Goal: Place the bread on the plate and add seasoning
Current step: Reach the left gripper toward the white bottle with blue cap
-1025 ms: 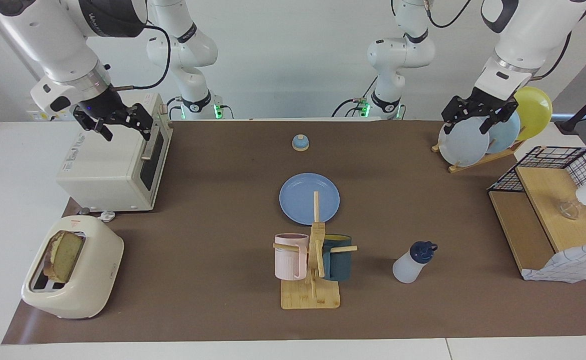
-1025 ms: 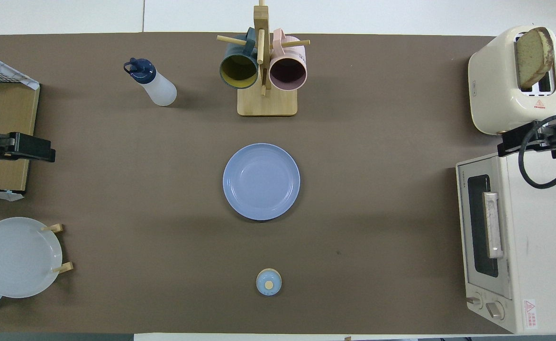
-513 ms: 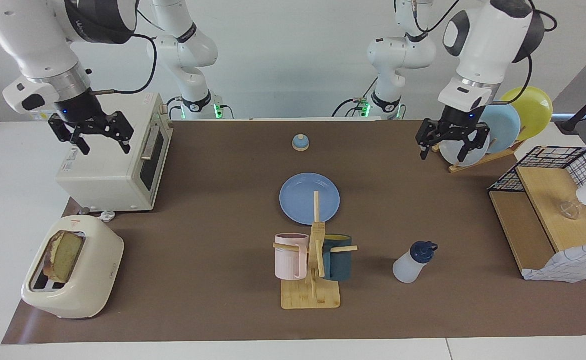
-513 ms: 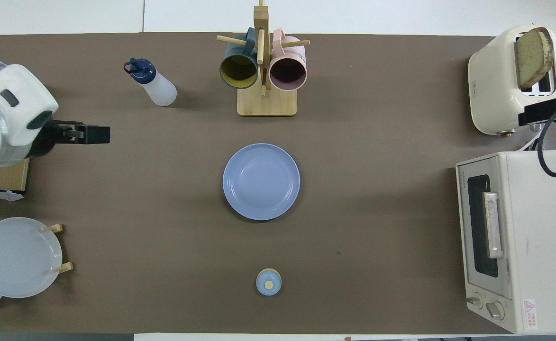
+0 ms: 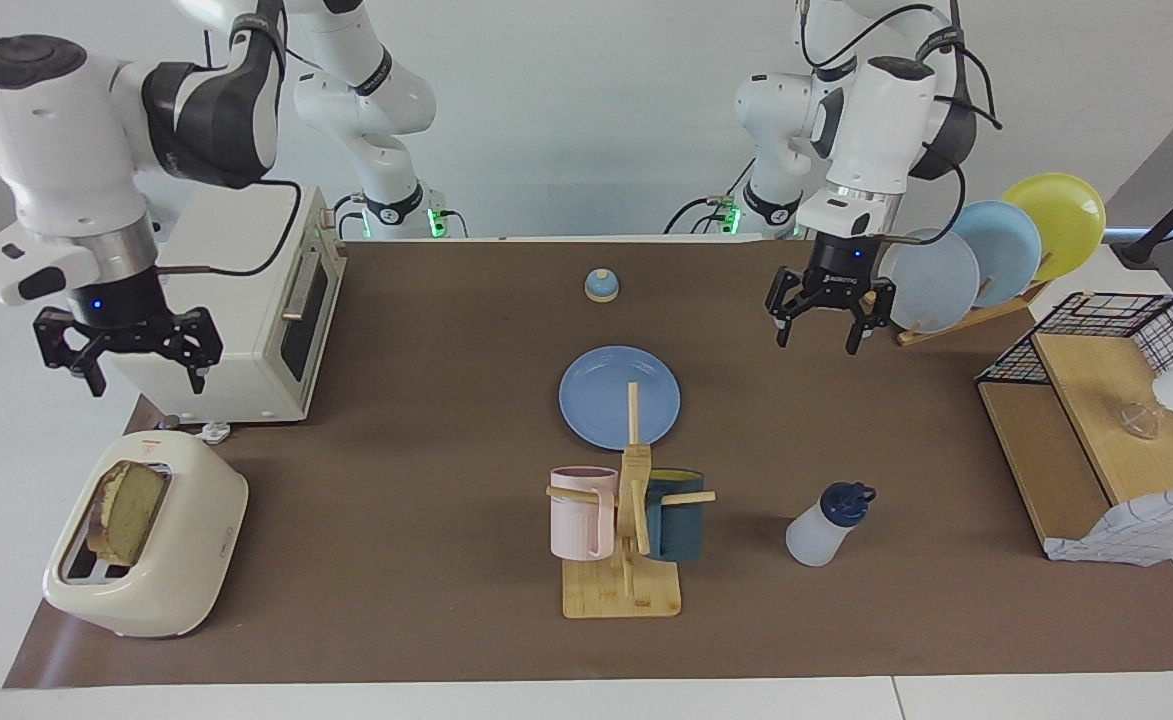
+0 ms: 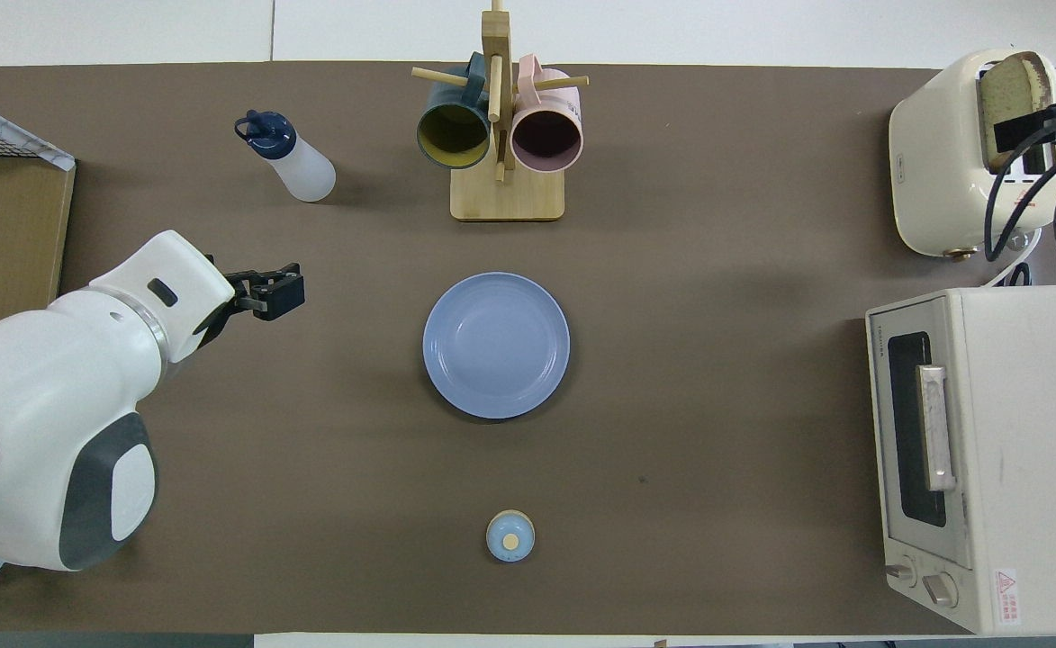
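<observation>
The squarish slice of toast with a pale speckled crumb and brown crust (image 5: 128, 511) is standing on edge in a slot of the cream-coloured plastic toaster (image 5: 181, 575), which is sitting at the right arm's end of the worktop, farther from the robots than the white toaster oven (image 5: 236, 330). The right end effector (image 5: 127, 353) is hanging in the air with its fingers spread wide and nothing between them, over the edge of the toaster oven, and the bread is below and away from it, farther out from the robots. In the overhead view that end effector (image 6: 1027, 126) is already lining up over the toaster's top, but the facing view is showing it well above the slice and not touching it. The slice's broad faces are running along the slot, so I judge the fingers are needing to come straight down and close across its thin dimension.

The round flat medium-blue plate (image 5: 601, 385) is lying bare in the middle of the worktop. The left end effector (image 5: 825, 316) is hovering, also wide open and holding nothing, over the brown mat between the plate and the wooden rack of paler plates (image 5: 956, 318). The small translucent white bottle with a dark navy cap (image 5: 824, 527) is standing farther from the robots, toward the left arm's end, so the left arm is the nearer one for it, and the right arm for the bread
</observation>
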Robot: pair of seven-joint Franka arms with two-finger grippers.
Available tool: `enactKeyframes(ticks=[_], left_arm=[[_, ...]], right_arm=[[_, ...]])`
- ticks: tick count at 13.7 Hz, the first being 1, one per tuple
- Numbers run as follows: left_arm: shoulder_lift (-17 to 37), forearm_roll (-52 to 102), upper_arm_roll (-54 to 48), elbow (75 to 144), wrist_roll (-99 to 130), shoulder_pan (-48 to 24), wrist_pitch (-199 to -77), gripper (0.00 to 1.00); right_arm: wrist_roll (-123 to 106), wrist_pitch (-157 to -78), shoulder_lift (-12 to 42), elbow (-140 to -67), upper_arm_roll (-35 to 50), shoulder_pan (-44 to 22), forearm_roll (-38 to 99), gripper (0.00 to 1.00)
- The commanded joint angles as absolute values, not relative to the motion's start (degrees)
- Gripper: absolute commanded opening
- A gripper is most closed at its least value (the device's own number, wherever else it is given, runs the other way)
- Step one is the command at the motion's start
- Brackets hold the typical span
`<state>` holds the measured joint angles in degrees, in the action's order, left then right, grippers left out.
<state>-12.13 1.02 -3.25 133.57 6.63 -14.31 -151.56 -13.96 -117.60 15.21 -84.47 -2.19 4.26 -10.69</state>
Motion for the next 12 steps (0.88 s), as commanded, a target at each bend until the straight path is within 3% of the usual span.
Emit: enactKeyframes(ticks=[1,6,7,8,9,12], left_arm=[[-13.7,0.4,-3.0,138.2,7.4,-14.3,-157.7,1.0],[-7.2,-2.0,-3.0,139.5,7.6,-13.9,-167.6,1.0],[-5.9,-1.9,-2.9,139.5,7.6,-13.9,-169.9,1.0],[-4.4,-1.8,-2.9,139.4,7.7,-13.9,-171.9,1.0],[-2.7,-1.8,-2.9,139.2,7.7,-13.9,-173.5,1.0],[2.4,-1.5,-2.8,138.9,7.7,-13.9,-179.7,1.0]], right_arm=[[-15.8,-123.2,20.6,-81.9,-1.8,5.6,-12.1,1.0],[-15.7,-130.0,20.7,-85.2,-1.8,7.9,-11.9,1.0],[-15.7,-130.5,20.7,-85.4,-1.7,7.9,-11.8,0.97],[-15.7,-130.4,20.7,-85.6,-1.8,7.8,-11.8,0.82],[-15.7,-130.3,20.5,-86.5,-1.7,7.7,-11.9,0.75],[-15.7,-130.8,20.0,-87.7,-1.8,7.8,-11.9,0.71]])
